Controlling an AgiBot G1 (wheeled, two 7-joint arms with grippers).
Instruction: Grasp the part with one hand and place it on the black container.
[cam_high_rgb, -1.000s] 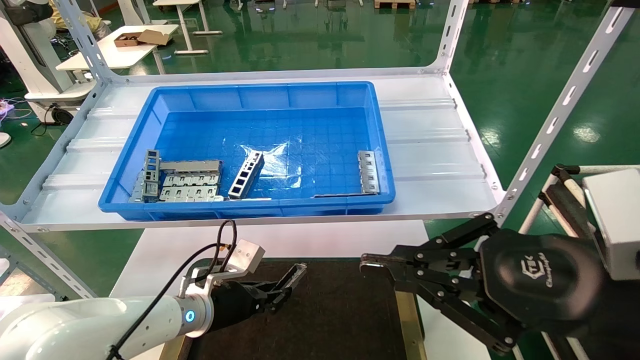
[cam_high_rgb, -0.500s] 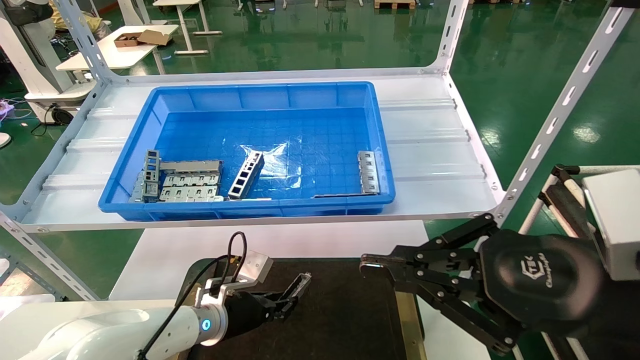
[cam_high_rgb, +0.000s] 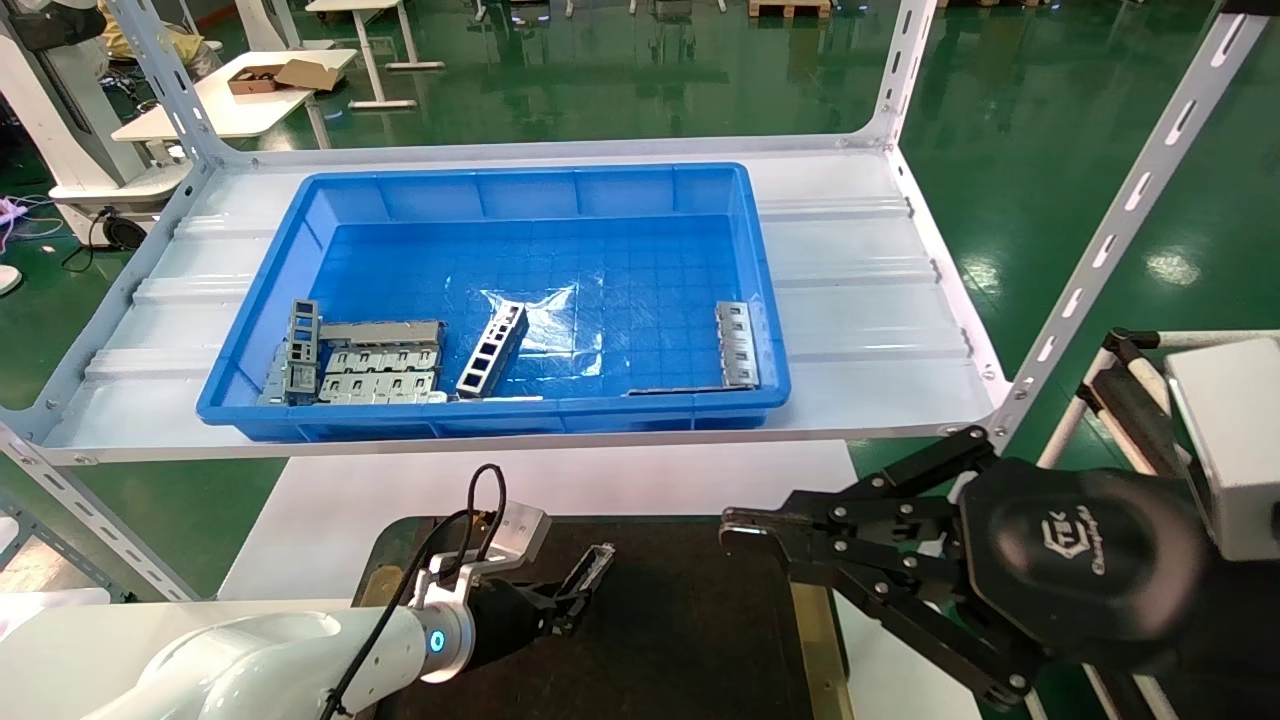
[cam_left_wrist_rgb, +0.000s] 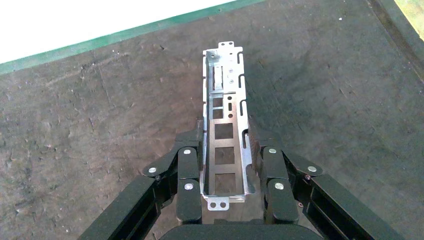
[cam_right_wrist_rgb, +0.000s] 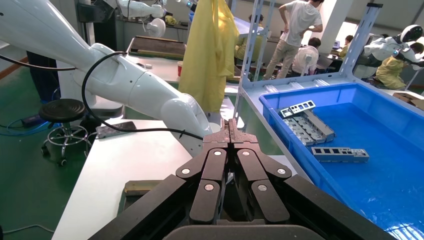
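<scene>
Left gripper (cam_left_wrist_rgb: 224, 167): clenched on the part (cam_left_wrist_rgb: 225, 131), which juts forward past its fingertips, low over the black container (cam_left_wrist_rgb: 90, 125). Right gripper (cam_right_wrist_rgb: 230, 125): fingers pressed together, parked beside the tray's right edge.

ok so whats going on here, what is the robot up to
The left tool grips a slim grey metal part between its fingers and holds it over the black container, not yet released. More metal pieces lie in the blue bin on the shelf behind. The right tool sits shut and idle off to the right.
</scene>
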